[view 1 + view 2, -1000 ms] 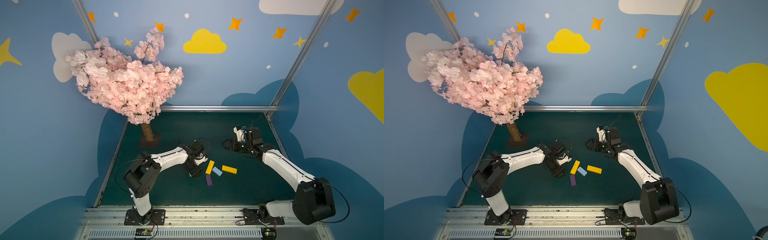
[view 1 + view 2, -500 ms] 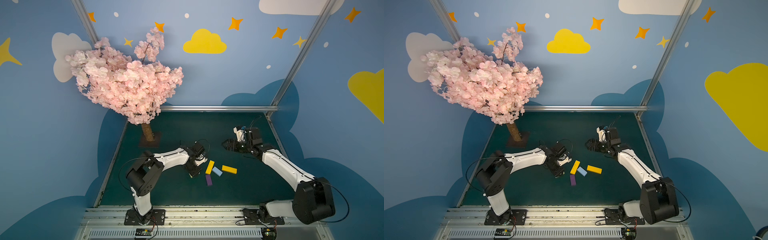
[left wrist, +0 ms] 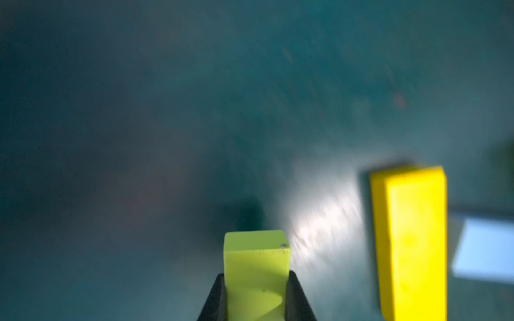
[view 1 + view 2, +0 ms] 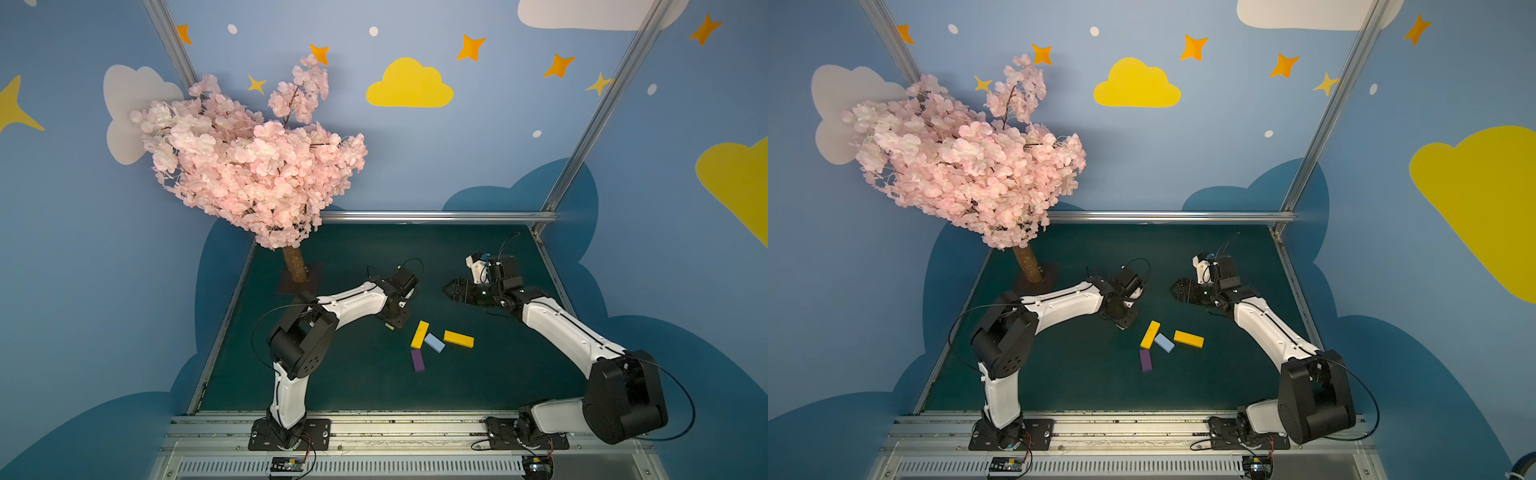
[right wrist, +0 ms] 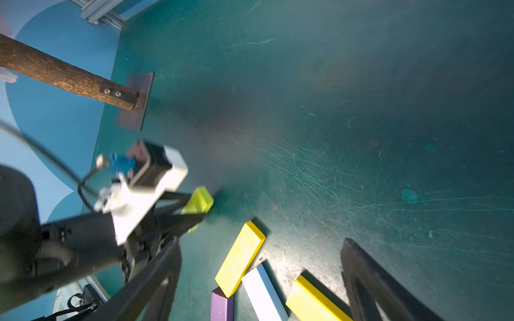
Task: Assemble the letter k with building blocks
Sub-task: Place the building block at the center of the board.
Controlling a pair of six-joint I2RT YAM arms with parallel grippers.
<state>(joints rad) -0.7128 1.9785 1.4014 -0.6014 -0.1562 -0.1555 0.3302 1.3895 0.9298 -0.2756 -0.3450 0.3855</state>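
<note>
Five small flat rectangular building blocks (image 4: pixel 434 343) in play | left claw (image 3: pixel 256 278) clenched on the lime-green rectangular block (image 3: pixel 254 241), its end jutting past the tips | likely light, rigid, smooth: grip flat-on, mid-length, lest it pivot | long yellow block (image 3: pixel 411 244) just beside this claw, light-blue block (image 3: pixel 489 250) beyond it | right claw (image 4: pixel 449 288) spread, empty, well apart
</note>
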